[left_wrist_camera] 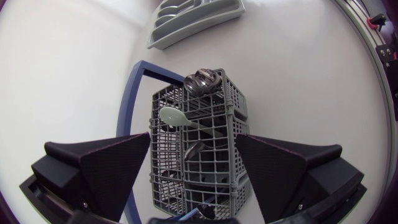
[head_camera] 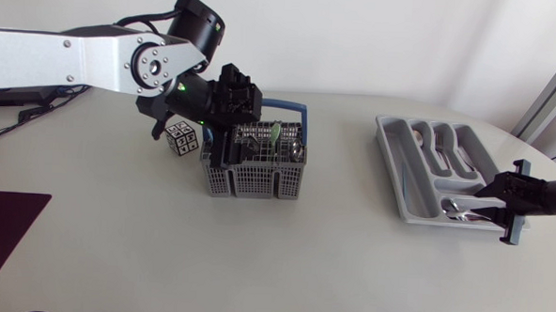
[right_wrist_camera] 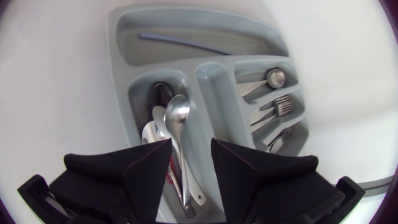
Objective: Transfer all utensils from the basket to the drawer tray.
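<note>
White bench (head_camera: 330, 262) bearing a grey basket (head_camera: 254, 174) near the far edge, a patterned cube (head_camera: 182, 136) just beside it, a grey drawer tray (head_camera: 390, 166) toward the right edge, and a dark maroon mat (head_camera: 2, 224) at the left edge.

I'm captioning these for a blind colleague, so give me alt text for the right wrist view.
The open right gripper hangs over a grey drawer tray, above a compartment holding several spoons. Neighbouring slots hold a fork and a small round spoon. The far long slot holds a thin blue stick.
</note>
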`<act>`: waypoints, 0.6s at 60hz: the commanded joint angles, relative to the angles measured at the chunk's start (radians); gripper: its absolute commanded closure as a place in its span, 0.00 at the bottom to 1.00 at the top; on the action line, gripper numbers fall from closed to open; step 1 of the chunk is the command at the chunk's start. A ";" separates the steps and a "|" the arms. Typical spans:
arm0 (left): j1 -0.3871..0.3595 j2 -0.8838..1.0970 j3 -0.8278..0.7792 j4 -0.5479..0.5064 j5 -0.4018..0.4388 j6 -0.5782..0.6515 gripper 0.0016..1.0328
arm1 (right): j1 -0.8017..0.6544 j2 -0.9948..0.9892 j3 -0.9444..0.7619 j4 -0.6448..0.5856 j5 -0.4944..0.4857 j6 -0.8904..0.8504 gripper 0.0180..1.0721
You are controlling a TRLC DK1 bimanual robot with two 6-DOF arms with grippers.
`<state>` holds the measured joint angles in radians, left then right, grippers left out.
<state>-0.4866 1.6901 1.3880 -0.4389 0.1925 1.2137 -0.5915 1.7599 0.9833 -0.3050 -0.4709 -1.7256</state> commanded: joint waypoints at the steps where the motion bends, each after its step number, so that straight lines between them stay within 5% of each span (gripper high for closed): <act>1: -0.010 0.034 -0.023 0.014 -0.021 0.061 0.10 | 0.019 -0.088 -0.041 0.010 -0.025 0.066 0.32; 19: -0.012 0.072 -0.027 0.075 -0.103 0.139 0.23 | 0.111 -0.336 -0.225 0.070 -0.091 0.212 0.28; 36: -0.021 0.086 -0.044 0.137 -0.130 0.176 0.60 | 0.187 -0.504 -0.348 0.070 -0.143 0.325 0.24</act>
<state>-0.4973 1.7493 1.3727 -0.3153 0.0696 1.3445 -0.4252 1.2930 0.6853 -0.2352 -0.5999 -1.4448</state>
